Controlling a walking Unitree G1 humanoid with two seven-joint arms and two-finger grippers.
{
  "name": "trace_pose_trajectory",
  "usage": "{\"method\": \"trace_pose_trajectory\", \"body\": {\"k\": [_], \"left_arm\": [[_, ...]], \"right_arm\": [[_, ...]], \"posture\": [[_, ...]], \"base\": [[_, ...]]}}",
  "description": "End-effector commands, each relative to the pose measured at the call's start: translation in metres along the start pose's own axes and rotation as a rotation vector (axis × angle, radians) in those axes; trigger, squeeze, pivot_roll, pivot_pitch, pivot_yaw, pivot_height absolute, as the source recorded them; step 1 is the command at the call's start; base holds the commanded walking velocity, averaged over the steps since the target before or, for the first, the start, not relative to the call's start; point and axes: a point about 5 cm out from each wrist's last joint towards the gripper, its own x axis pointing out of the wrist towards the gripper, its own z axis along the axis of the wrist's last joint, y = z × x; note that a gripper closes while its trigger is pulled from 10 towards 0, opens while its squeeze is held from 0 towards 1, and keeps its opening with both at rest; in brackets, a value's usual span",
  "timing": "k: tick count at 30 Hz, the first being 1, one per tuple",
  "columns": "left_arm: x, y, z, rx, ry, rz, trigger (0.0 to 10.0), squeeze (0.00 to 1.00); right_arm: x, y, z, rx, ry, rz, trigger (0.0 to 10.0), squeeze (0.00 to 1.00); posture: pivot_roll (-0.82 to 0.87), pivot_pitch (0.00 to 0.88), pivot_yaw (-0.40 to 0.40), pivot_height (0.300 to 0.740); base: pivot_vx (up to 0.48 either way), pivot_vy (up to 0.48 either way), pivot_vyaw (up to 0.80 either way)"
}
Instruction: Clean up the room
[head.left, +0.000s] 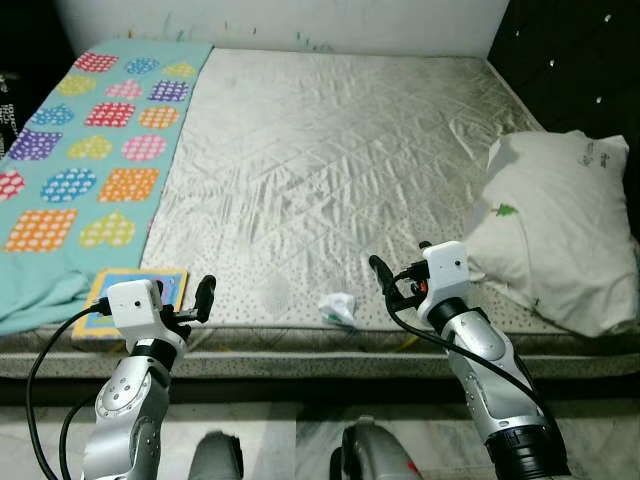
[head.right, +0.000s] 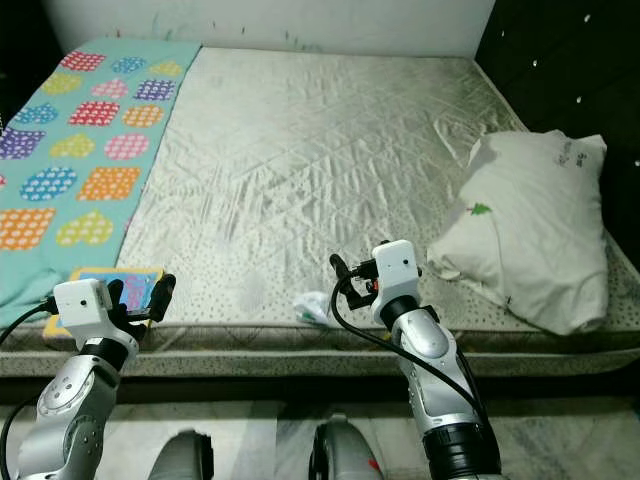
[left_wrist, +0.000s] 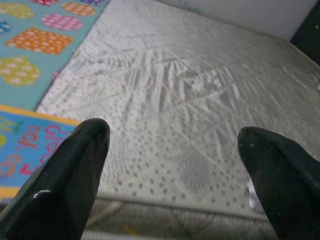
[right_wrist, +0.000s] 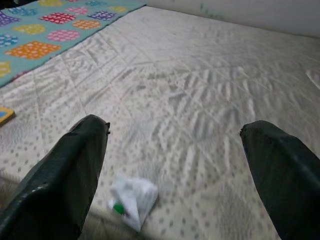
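A crumpled white wrapper (head.left: 339, 308) with a green mark lies on the grey spotted mattress (head.left: 330, 150) near its front edge. My right gripper (head.left: 380, 270) hovers just right of it, well above the mattress, and stands open; in the right wrist view the wrapper (right_wrist: 131, 200) lies below the spread fingers (right_wrist: 70, 170). A blue and yellow picture book (head.left: 140, 295) rests at the front left corner. My left gripper (head.left: 206, 292) is open beside the book's right edge, holding nothing.
A teal blanket (head.left: 80, 150) with coloured hearts covers the mattress's left side. A white pillow (head.left: 555, 230) leans against the dark headboard (head.left: 580, 60) at the right. A white wall runs behind the bed. The bed's front edge is just before my arms.
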Motion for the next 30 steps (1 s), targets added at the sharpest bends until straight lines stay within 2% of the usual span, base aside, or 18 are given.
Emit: {"method": "trace_pose_trajectory", "body": {"k": [1, 8, 13, 22, 26, 30], "left_arm": [[0.000, 0.001, 0.001, -0.008, -0.004, 0.008, 10.0, 0.00], [0.000, 0.001, 0.002, -0.013, -0.009, 0.003, 10.0, 0.00], [0.000, 0.000, 0.002, -0.015, -0.009, 0.001, 10.0, 0.00], [-0.001, -0.001, 0.002, -0.022, -0.016, -0.010, 10.0, 0.00], [-0.001, -0.002, 0.002, -0.023, -0.014, -0.018, 10.0, 0.00], [-0.001, -0.002, 0.000, -0.023, -0.006, -0.024, 10.0, 0.00]], "right_arm": [[-0.001, -0.001, 0.000, -0.008, 0.004, 0.005, 10.0, 0.00], [-0.001, 0.001, 0.001, -0.017, 0.002, 0.021, 10.0, 0.00], [-0.001, 0.002, 0.000, -0.019, 0.002, 0.030, 10.0, 0.00], [-0.001, 0.003, -0.001, -0.025, 0.008, 0.041, 10.0, 0.00], [-0.002, 0.013, 0.000, -0.096, -0.003, 0.108, 10.0, 0.00], [-0.003, 0.016, 0.000, -0.111, -0.008, 0.133, 10.0, 0.00]], "posture": [[0.07, 0.147, -0.038, 0.618], [0.07, 0.146, -0.038, 0.618], [0.07, 0.144, -0.037, 0.587], [0.07, 0.139, -0.038, 0.587], [0.07, 0.133, -0.040, 0.587], [0.07, 0.132, -0.040, 0.587]], "base": [[0.000, 0.000, 0.00], [0.000, 0.000, 0.00], [0.000, 0.000, 0.00], [0.000, 0.000, 0.00], [0.187, 0.000, 0.00], [0.272, 0.000, 0.00]]}}
